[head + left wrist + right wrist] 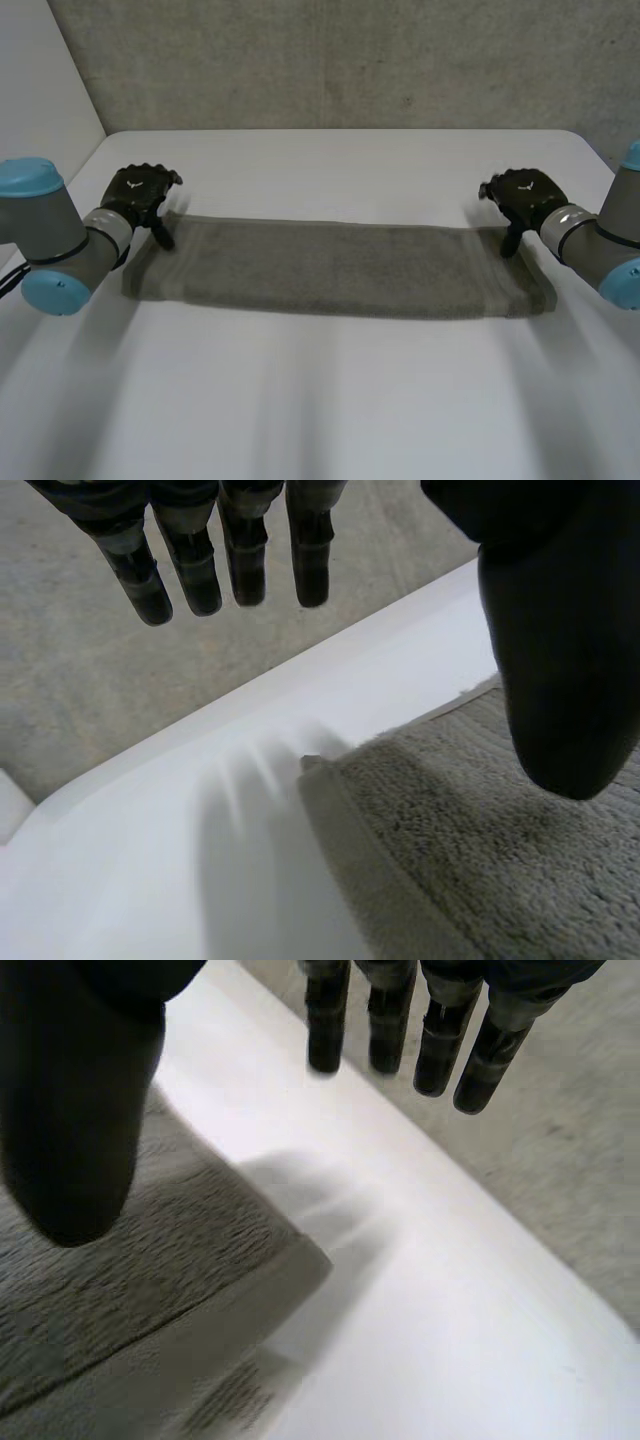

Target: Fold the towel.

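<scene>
The towel (pixel 335 270) lies flat across the middle of the table (pixel 330 400). It is a long strip whose long axis runs from 9 to 3 o'clock in the head view. The left hand (pixel 138 195) hovers at its 10 o'clock corner and the right hand (pixel 525 195) at its 2 o'clock corner. Both are open: the fingers (pixel 245 560) hang straight past the far edge, the thumb is over the cloth, and nothing is pinched. Straddling both corners likely sets up a matched pinch, so that the far edge lifts evenly.
</scene>
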`<state>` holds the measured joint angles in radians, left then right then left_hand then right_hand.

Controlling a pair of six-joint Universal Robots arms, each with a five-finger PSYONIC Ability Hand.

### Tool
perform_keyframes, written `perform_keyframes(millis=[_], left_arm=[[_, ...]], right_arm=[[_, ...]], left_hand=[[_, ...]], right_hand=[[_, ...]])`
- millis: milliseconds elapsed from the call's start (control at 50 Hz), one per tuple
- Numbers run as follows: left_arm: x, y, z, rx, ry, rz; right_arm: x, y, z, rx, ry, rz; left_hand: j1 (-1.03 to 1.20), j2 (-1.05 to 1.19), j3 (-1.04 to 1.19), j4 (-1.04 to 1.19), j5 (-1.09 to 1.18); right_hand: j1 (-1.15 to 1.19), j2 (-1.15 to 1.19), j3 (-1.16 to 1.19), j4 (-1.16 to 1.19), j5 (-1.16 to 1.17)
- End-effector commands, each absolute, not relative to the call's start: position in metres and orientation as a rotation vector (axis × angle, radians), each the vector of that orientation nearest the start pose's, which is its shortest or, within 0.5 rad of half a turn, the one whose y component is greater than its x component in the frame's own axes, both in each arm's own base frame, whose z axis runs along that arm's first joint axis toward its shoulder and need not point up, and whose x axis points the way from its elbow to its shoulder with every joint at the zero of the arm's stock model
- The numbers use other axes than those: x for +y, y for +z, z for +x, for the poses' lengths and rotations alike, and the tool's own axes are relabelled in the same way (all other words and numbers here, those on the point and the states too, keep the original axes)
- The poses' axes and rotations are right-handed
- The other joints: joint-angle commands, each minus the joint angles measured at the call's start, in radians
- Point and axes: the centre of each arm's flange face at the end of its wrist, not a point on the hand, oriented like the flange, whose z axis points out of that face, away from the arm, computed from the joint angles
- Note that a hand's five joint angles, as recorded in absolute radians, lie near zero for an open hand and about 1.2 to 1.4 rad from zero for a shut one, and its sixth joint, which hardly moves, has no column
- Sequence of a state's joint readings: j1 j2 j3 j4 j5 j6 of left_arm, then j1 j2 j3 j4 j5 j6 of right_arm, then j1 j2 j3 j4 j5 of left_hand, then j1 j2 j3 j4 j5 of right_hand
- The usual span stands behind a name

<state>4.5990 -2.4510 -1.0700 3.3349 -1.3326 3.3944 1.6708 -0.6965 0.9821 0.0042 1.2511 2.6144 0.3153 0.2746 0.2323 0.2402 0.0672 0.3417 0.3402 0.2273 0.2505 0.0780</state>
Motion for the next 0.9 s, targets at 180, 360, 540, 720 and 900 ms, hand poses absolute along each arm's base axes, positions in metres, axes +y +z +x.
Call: perform_keyframes(millis=[180, 360, 540, 720, 900], left_arm=[[-0.391, 0.187, -0.197, 2.371, -2.086, 0.644], [-0.327, 0.203, -0.199, 2.353, -2.158, 0.658], [-0.305, 0.185, -0.204, 2.324, -2.227, 0.665], [-0.302, 0.176, -0.206, 2.335, -2.225, 0.667], [-0.298, 0.172, -0.205, 2.348, -2.211, 0.669]], right_arm=[[-0.387, 0.234, 0.2, 2.126, -2.15, -0.916], [-0.321, 0.212, 0.193, 2.289, -1.887, -0.878], [-0.308, 0.163, 0.177, 2.428, -1.722, -0.917], [-0.32, 0.137, 0.169, 2.451, -1.734, -0.917], [-0.331, 0.123, 0.165, 2.439, -1.781, -0.911]], left_hand=[[-0.105, -0.064, -0.058, -0.066, -0.031], [-0.099, -0.058, -0.058, -0.066, -0.025], [-0.099, -0.058, -0.058, -0.066, -0.025], [-0.099, -0.058, -0.058, -0.066, -0.025], [-0.099, -0.058, -0.058, -0.066, -0.025]], right_hand=[[-0.167, -0.166, -0.053, -0.076, -0.078], [-0.167, -0.166, -0.053, -0.076, -0.078], [-0.11, -0.109, -0.053, -0.076, -0.021], [0.052, 0.053, -0.053, -0.076, 0.141], [0.207, 0.208, -0.053, -0.076, 0.296]])
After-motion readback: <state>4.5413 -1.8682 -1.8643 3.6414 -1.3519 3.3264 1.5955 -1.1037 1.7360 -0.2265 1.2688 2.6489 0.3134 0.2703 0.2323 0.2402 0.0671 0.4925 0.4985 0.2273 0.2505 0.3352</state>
